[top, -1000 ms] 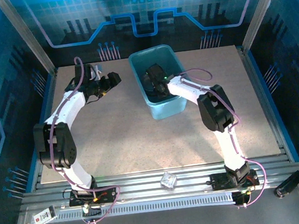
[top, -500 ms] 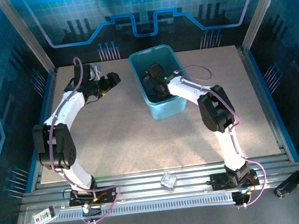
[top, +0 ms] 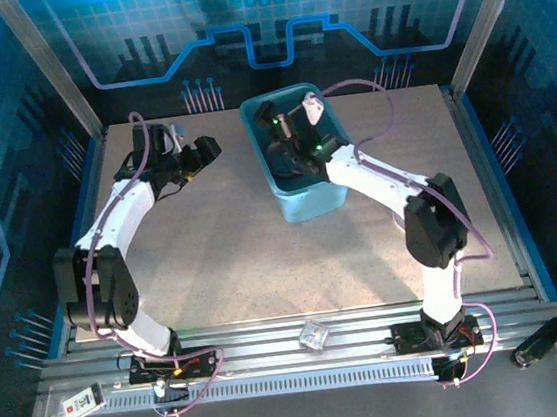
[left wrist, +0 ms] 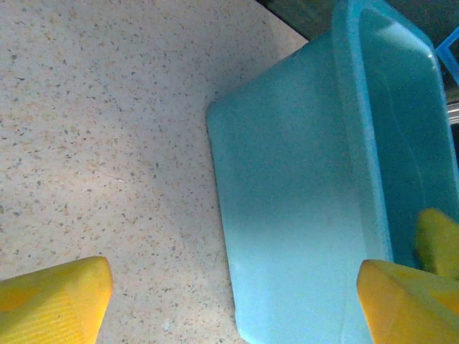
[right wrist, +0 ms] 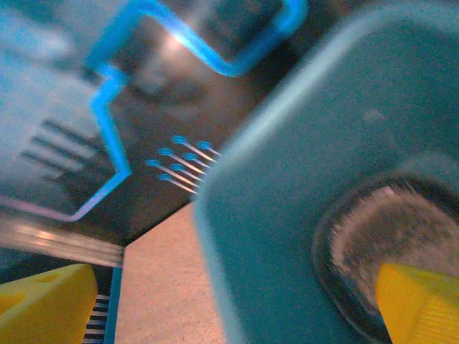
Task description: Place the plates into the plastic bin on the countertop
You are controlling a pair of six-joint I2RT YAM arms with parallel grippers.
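The teal plastic bin (top: pixel 329 195) stands at the back middle of the beige countertop (top: pixel 233 254). Inside it lies a dark stack of smoky plates (top: pixel 289 167); in the right wrist view the plates (right wrist: pixel 387 240) show as a dark-rimmed round shape on the bin's floor (right wrist: pixel 301 158). My right gripper (top: pixel 292 123) hangs open over the bin's back half, nothing between its yellow fingers (right wrist: pixel 419 304). My left gripper (top: pixel 209 146) is open just left of the bin, facing its outer wall (left wrist: pixel 294 208), apart from it.
A small clear faceted cube (top: pixel 314 335) sits on the metal rails at the near edge, between the arm bases. The speckled surface (left wrist: pixel 107 129) runs bare to the left of the bin. Blue rails and posts frame the work area.
My right gripper has opened and risen out of the bin toward its back rim, its elbow swinging right. The plates stay in the bin. The left arm has barely shifted.
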